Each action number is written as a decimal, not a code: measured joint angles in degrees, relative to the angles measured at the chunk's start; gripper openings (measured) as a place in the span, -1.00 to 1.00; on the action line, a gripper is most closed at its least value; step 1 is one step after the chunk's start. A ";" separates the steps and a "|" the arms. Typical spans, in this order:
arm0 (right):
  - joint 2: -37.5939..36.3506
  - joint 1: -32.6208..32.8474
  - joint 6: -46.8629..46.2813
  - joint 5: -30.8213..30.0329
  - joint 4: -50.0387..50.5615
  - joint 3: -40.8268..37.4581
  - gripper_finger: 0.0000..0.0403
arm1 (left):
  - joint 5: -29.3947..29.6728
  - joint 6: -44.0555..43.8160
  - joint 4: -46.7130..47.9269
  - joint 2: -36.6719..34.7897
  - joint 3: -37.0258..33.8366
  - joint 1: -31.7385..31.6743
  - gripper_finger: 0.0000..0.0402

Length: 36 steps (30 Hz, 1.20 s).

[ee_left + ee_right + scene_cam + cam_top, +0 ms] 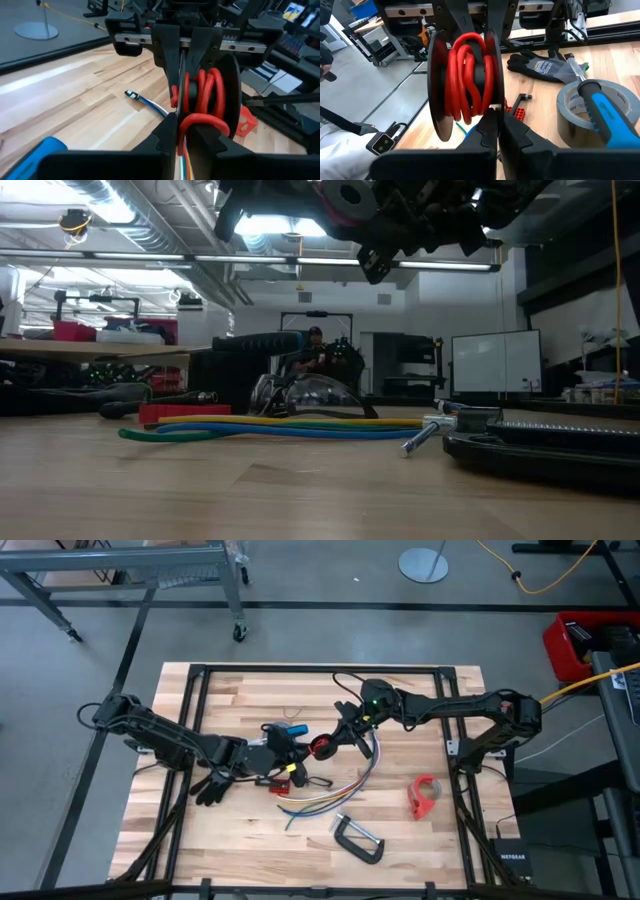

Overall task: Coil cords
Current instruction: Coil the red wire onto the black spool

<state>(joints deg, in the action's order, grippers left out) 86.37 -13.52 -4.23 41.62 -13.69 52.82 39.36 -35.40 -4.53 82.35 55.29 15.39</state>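
Note:
The red cord ring (320, 747), red cord wound on a black centre between black discs, is held above the table's middle between both grippers. It fills both wrist views (202, 95) (465, 75). My left gripper (303, 754) comes from the left and my right gripper (343, 736) from the right; both are shut on the ring. The bundle of yellow, blue, green and purple strands (335, 792) lies flat on the table in front of them and shows in the low view (290, 426). A thin black wire (291, 710) lies farther back. My left gripper pinches a loop of the red cord (200, 121) at the ring's rim between its two fingertips, coming level from the table's left. The ring stands on edge, clear of the table. My right gripper is shut on the ring's opposite edge (492, 107), coming from the table's right. Its own fingers hide whether cord or black disc lies between them. The ring is clear of the table.
A grey tape roll (577, 107) and a blue-handled tool (291, 729) lie under the left gripper. A black glove (212, 785) lies at the left, a small red block (277, 787) by the strands, a red plastic piece (425, 796) and a metal C-clamp (358, 838) at the near right.

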 joint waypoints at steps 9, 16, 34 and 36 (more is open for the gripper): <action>-0.02 -0.04 0.04 0.08 1.14 0.00 -0.98 | -0.04 0.88 -0.23 0.00 -0.02 0.05 -0.98; -0.02 0.02 -0.25 -0.16 0.26 0.11 -0.82 | 3.42 1.27 -0.34 -1.76 -0.02 0.40 -0.99; -0.02 -0.02 -3.65 -0.23 -5.75 4.38 -0.66 | 6.23 6.20 5.38 -10.79 -0.02 0.47 -1.00; -0.02 -0.02 -3.65 -0.23 -5.75 5.44 -0.66 | 6.22 7.29 5.33 -11.92 -0.02 0.47 -1.00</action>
<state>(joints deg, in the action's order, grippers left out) 86.35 -13.54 -7.88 41.39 -19.44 58.26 45.58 -28.11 0.81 70.43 55.27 15.86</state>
